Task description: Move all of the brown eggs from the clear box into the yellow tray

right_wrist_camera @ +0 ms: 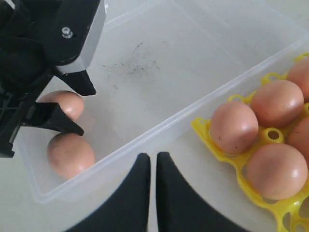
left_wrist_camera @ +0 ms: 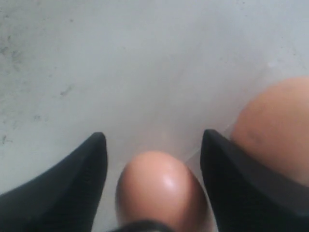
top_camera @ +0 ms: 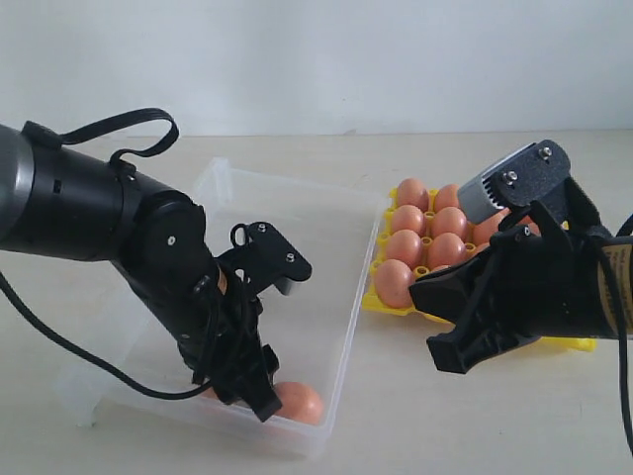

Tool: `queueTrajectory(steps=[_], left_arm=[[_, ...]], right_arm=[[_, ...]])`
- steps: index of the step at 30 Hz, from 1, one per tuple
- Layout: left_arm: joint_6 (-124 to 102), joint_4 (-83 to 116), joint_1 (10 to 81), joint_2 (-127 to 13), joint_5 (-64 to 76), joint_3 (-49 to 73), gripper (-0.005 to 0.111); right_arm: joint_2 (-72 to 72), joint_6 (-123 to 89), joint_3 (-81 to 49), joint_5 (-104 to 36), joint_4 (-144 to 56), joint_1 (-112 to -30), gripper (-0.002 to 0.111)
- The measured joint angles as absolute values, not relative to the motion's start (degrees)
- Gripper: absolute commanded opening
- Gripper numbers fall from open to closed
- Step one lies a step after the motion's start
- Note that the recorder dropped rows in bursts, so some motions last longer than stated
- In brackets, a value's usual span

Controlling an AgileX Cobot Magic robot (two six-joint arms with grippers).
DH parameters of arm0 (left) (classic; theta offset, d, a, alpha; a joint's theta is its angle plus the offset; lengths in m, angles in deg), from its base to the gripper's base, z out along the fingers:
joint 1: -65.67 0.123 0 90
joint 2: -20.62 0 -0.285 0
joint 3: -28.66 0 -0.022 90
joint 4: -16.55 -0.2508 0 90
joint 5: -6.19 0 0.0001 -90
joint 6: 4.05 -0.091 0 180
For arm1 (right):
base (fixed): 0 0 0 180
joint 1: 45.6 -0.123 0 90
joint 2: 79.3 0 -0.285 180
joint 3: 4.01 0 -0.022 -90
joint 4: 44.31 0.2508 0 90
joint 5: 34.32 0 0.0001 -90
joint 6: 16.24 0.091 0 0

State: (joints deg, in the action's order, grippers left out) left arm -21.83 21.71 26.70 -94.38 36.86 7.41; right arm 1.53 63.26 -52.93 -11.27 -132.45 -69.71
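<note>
The clear box (top_camera: 297, 213) lies on the left and my left gripper (top_camera: 262, 394) reaches down into its near corner. In the left wrist view that gripper (left_wrist_camera: 153, 137) is open, its fingers either side of a brown egg (left_wrist_camera: 161, 188) on the box floor (left_wrist_camera: 145, 58). A second egg (left_wrist_camera: 280, 130) lies just outside one finger. The right wrist view shows both eggs (right_wrist_camera: 65, 104) (right_wrist_camera: 71, 154) in the box (right_wrist_camera: 193, 63). The yellow tray (top_camera: 569, 343) on the right holds several brown eggs (top_camera: 404, 247). My right gripper (top_camera: 417, 289) (right_wrist_camera: 153, 159) hovers shut and empty by the tray's corner (right_wrist_camera: 207, 133).
A black cable loops from the left arm (top_camera: 109, 213) over the box's near left corner. The right arm (top_camera: 554, 277) covers the tray's near right part. The tray sits right up against the box.
</note>
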Motion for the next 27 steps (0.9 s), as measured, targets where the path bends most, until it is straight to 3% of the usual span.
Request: queueTrajectory(steps=[2, 3, 14, 17, 23, 27], left_arm=[[-21.47, 21.71, 26.70, -95.08, 36.86, 7.41, 0.024], [-21.37, 21.71, 26.70, -95.08, 36.75, 7.41, 0.006], [-20.22, 20.98, 26.70, -95.52, 36.64, 11.81, 0.004], [-20.11, 20.44, 26.70, -95.52, 37.04, 12.01, 0.012], [-19.34, 17.49, 26.70, -95.52, 41.35, 12.37, 0.055], [-16.71, 17.00, 26.70, -95.52, 42.13, 12.88, 0.058]], right_arm=[[1.53, 63.26, -52.93, -11.27, -132.45, -69.71, 0.000], [1.53, 63.26, -52.93, -11.27, -132.45, -69.71, 0.000], [1.53, 63.26, -52.93, -11.49, -132.76, -69.71, 0.000], [1.53, 63.26, -52.93, -11.59, -132.76, -69.71, 0.000], [1.53, 63.26, -52.93, -11.59, -132.76, -69.71, 0.000], [1.53, 63.26, -52.93, -11.59, -132.76, -69.71, 0.000]])
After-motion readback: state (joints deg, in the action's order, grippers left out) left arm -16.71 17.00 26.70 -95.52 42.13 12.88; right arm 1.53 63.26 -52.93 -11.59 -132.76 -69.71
